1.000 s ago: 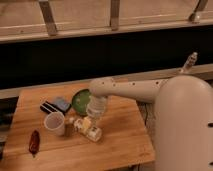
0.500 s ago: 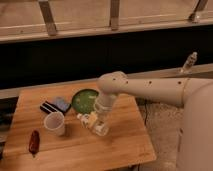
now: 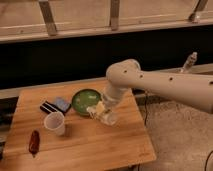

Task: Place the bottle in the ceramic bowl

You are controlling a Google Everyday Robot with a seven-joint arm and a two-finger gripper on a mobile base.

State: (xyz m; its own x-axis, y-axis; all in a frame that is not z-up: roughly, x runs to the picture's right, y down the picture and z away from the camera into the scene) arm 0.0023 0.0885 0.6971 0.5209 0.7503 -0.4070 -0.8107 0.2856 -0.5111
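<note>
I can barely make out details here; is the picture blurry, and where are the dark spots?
Camera view: soft and blurry throughout; the hand, shut on the small cream bottle, sits beside the round glossy green bowl; a dark band runs behind the wooden table; warm, even light.

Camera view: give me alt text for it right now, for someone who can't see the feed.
The gripper, shut on the bottle, holds it just right of the green ceramic bowl on a wooden table. A white cup, a red item and dark packets lie to the left.
</note>
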